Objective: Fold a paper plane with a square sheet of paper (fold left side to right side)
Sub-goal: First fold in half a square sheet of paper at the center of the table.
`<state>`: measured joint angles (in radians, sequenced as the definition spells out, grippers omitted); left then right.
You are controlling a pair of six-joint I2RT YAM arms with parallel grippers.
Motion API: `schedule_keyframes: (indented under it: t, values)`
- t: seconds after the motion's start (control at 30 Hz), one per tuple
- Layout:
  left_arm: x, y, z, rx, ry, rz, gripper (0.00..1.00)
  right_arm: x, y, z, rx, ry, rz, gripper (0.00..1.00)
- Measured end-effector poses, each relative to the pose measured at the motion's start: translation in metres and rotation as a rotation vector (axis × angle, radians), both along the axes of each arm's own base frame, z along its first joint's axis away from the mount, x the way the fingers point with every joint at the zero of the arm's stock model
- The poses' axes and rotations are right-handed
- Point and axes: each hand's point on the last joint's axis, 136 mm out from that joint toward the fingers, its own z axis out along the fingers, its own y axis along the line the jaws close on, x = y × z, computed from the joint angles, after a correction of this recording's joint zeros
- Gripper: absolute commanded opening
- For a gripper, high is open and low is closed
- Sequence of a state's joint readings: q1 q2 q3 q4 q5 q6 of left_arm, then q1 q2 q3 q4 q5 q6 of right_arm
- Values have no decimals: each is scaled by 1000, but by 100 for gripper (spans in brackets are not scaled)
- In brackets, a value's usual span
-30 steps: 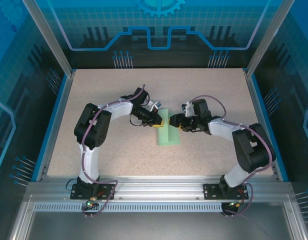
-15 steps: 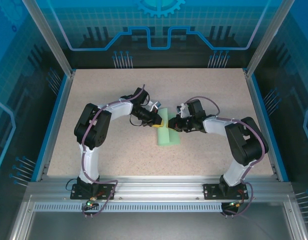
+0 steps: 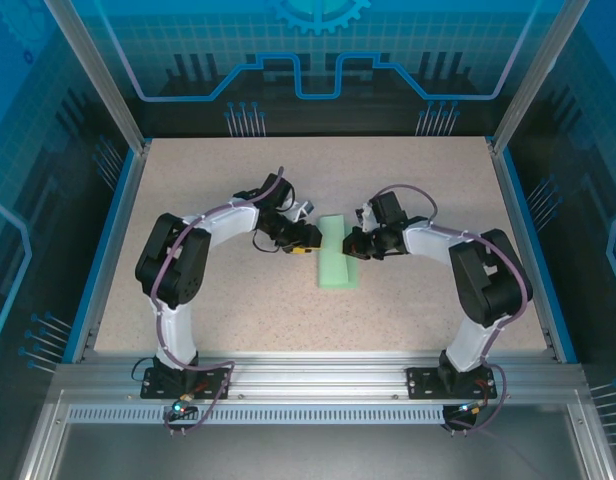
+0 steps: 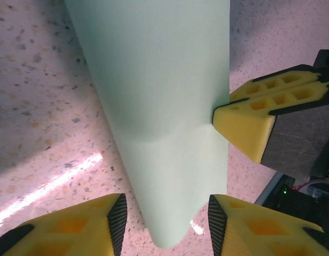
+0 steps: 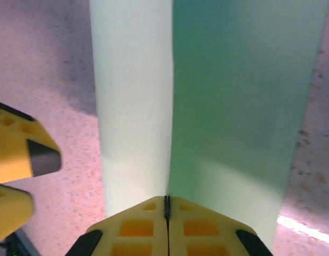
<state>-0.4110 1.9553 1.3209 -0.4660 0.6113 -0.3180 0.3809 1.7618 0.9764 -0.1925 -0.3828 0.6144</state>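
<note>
Mint-green square sheet of paper (image 5: 132, 106) sat clamped in the right gripper (image 5: 167, 201); left gripper (image 4: 165, 216) stood parted. Slow carrying looked wisest for aligned edges.

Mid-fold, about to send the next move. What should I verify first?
1. Grip: right end effector shut on the pale mint-green folded paper sheet: ok.
2. Release: left end effector open, sheet's end loose between its fingers: ok.
3. Sheet resting on the speckled beige table: ok.
4. Crease pressed flat: not ok, sheet bulges in the left wrist view.
5. Layer edges aligned: cannot tell.
</note>
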Motion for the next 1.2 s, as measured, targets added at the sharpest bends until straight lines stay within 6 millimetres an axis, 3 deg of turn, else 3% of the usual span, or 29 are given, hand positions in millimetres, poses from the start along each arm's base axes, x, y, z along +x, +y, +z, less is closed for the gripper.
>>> schedule_keyframes:
  t: [0.37,0.73,1.03,1.2]
  values:
    - [0,-14,-24,75,53,4,53,-6,-18,-15,-105,30,-22,9]
    - [6,-25,-44,140,82,17,47,-5,-24,-21,-136,35,-32,11]
    - [10,-29,-45,187,81,30,44,-4,-29,-24,-165,30,-42,28]
    - [10,-29,-47,206,90,34,44,-5,-44,-19,-195,4,-78,44]
